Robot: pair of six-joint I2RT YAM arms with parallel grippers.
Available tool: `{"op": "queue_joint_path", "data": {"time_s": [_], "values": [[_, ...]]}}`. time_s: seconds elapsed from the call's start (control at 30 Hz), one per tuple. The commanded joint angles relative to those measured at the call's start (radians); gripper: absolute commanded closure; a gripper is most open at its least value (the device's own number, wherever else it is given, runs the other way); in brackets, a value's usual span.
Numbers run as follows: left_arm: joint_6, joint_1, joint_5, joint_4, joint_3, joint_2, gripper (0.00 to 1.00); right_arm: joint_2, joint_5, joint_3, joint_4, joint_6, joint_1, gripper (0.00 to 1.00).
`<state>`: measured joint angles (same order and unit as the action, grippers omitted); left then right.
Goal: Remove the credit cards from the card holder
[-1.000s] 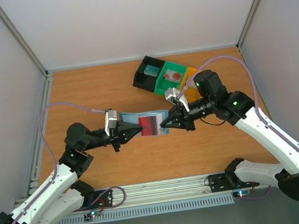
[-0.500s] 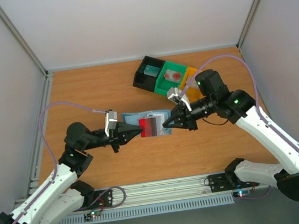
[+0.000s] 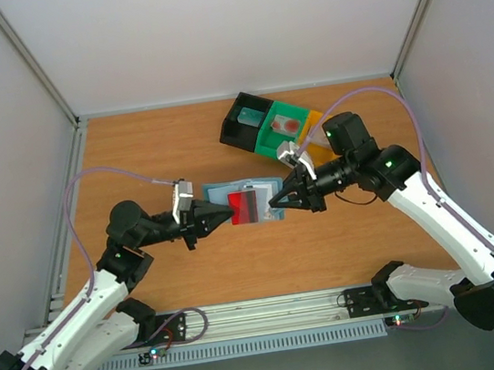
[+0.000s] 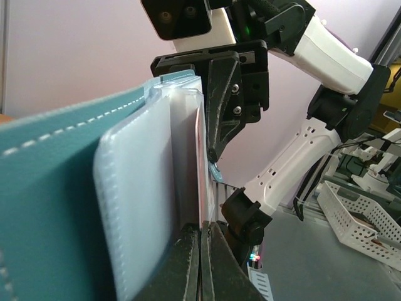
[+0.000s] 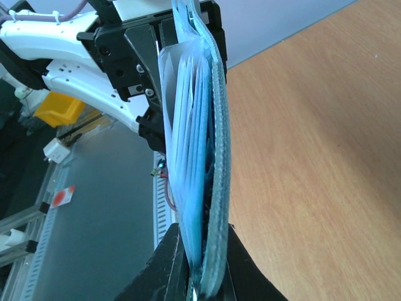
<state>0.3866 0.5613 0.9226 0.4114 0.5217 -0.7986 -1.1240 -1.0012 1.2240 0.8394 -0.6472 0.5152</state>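
The light blue card holder [image 3: 215,193] hangs open above the table's middle, stretched between both grippers. A dark red credit card [image 3: 244,207] sticks out of its clear pockets toward the left. My left gripper [image 3: 230,213] is shut on that card's edge [image 4: 203,157], its jaws [image 4: 202,235] pressed flat together on it. My right gripper [image 3: 275,204] is shut on the holder's opposite edge. In the right wrist view its jaws [image 5: 199,276] pinch the teal cover [image 5: 218,144] and the pale blue pocket sleeves [image 5: 188,157]. No other cards can be made out.
A row of plastic bins stands at the back right of the wooden table [image 3: 132,155]: black [image 3: 243,123], green [image 3: 285,127] and orange [image 3: 315,127]. The aluminium rail [image 3: 274,314] with both arm bases runs along the near edge.
My right gripper and the holder have drifted slightly to the right. The left gripper has stayed nearly still with the red card.
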Motion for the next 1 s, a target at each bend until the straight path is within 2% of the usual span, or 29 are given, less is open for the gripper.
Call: {"op": "queue_joint_path", "data": {"time_s": [0.0, 0.13, 0.3, 0.4, 0.47, 0.63, 0.77, 0.87, 0.9, 0.97], "values": [[-0.007, -0.022, -0.036, -0.019, 0.025, 0.023, 1.0, 0.028, 0.031, 0.004, 0.033, -0.042, -0.022, 0.99], [-0.024, -0.084, -0.063, -0.058, 0.03, 0.029, 1.0, 0.022, 0.08, -0.011, 0.05, -0.008, -0.048, 0.99], [-0.112, -0.185, -0.062, -0.192, 0.05, 0.067, 1.0, 0.014, 0.125, -0.067, 0.047, 0.049, -0.102, 0.99], [-0.208, -0.213, -0.059, -0.272, 0.06, 0.105, 1.0, -0.019, 0.116, -0.104, 0.025, 0.102, -0.116, 0.99], [-0.34, -0.213, -0.039, -0.318, 0.071, 0.14, 1.0, -0.053, 0.115, -0.125, 0.014, 0.139, -0.116, 0.99], [-0.784, -0.213, -0.047, -0.468, 0.112, 0.195, 1.0, -0.17, 0.099, -0.185, -0.036, 0.277, -0.117, 0.99], [-1.2, -0.207, 0.02, -0.529, 0.108, 0.246, 1.0, -0.27, 0.066, -0.245, -0.083, 0.341, -0.116, 0.99], [-1.639, -0.185, 0.032, -0.55, 0.063, 0.302, 1.0, -0.326, 0.056, -0.281, -0.11, 0.359, -0.116, 0.99], [-1.874, -0.179, 0.03, -0.513, 0.023, 0.32, 1.0, -0.341, 0.052, -0.294, -0.12, 0.362, -0.116, 0.99], [-2.174, -0.178, 0.052, -0.346, -0.072, 0.332, 1.0, -0.382, 0.047, -0.313, -0.129, 0.364, -0.116, 0.99]]}}
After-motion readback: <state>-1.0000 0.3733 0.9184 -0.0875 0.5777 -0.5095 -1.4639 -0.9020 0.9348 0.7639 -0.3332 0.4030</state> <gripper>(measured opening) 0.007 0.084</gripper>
